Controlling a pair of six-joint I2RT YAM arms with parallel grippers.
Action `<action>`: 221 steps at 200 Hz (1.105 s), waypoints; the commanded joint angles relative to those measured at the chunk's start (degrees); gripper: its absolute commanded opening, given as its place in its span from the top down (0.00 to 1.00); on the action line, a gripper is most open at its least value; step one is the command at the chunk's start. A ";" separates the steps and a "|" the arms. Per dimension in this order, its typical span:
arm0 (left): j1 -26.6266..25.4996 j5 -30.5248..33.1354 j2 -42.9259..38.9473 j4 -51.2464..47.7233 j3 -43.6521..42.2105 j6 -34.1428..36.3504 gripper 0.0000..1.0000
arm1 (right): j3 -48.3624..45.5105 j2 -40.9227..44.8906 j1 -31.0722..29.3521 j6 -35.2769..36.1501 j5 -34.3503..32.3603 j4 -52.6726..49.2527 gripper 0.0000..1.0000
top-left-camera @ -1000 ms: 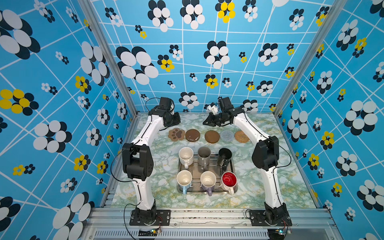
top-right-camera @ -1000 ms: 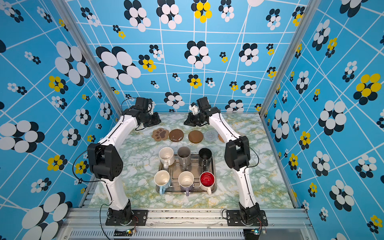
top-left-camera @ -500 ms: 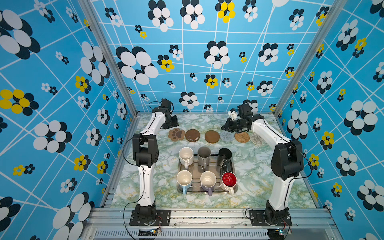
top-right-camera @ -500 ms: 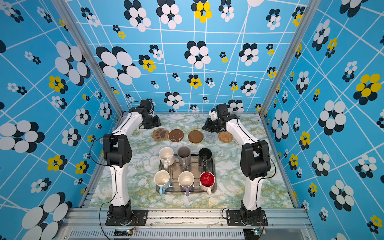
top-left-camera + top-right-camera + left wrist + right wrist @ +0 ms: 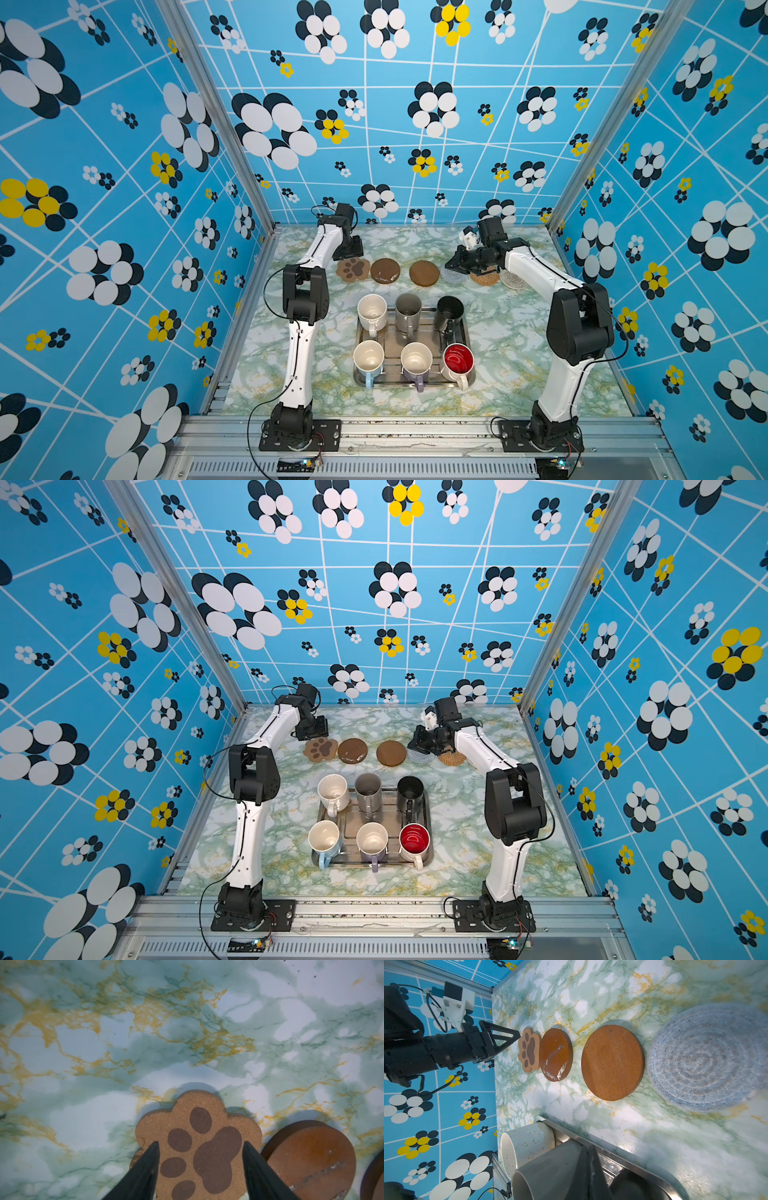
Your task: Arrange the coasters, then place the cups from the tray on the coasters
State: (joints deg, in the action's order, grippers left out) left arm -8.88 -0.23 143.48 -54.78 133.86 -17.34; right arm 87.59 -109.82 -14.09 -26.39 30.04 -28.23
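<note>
Six cups are in the tray (image 5: 388, 336)! The cream cup (image 5: 371, 309), grey cup (image 5: 408, 307) and black cup (image 5: 449, 309) line its far side. The light blue cup (image 5: 368, 359), lilac cup (image 5: 415, 359) and red-lined cup (image 5: 457, 359) line its near side.

Beyond the tray's far edge there's a row of mats on the table (image 5: 498, 353). Off the far left corner is the paw coaster (image 5: 352, 268), then the shiny brown disc (image 5: 385, 270), the plain brown disc (image 5: 424, 273) and the woven coaster (image 5: 452, 275). The rattan coaster (image 5: 484, 278) sits past the far right corner.

The left gripper (image 5: 200, 1142) is right over the paw coaster, jaws spread apart and gripping nothing. The right gripper (image 5: 588, 1148) is pinched closed and empty, above the woven coaster.
</note>
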 commanded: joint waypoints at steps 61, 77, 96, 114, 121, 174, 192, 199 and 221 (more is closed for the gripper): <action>-4.04 10.46 6.02 -7.96 7.69 4.58 0.33 | -2.81 2.42 0.60 -0.90 -0.60 1.77 0.99; -4.10 8.52 6.02 -6.90 7.73 3.67 0.33 | -3.12 2.59 0.55 -1.03 -0.60 1.95 0.99; -4.25 7.11 6.11 -5.74 7.97 3.02 0.33 | -3.54 2.59 0.55 -1.11 -0.60 2.08 0.99; -4.47 6.84 6.58 -5.59 8.45 2.72 0.33 | -3.81 2.68 0.55 -1.21 -0.60 2.21 0.99; -4.45 6.30 6.64 -5.66 8.43 2.41 0.33 | -3.83 2.68 0.55 -1.27 -0.60 2.30 0.99; -5.15 3.66 7.92 -4.55 8.56 1.06 0.33 | -4.39 2.14 0.60 -1.82 -0.16 3.07 0.99; -5.35 3.72 8.39 -4.54 8.83 0.87 0.33 | -4.49 2.15 0.57 -1.82 -0.16 3.09 0.99; -5.33 3.71 8.53 -4.54 8.79 0.80 0.33 | -4.53 2.11 0.63 -1.82 -0.16 3.09 0.99; -5.52 4.20 8.88 -4.67 8.84 0.67 0.33 | -4.52 1.98 0.55 -1.73 -0.25 3.09 0.99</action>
State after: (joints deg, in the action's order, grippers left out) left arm -13.72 4.29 150.12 -59.22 141.47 -15.86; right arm 83.88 -108.90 -13.82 -27.90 30.06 -25.93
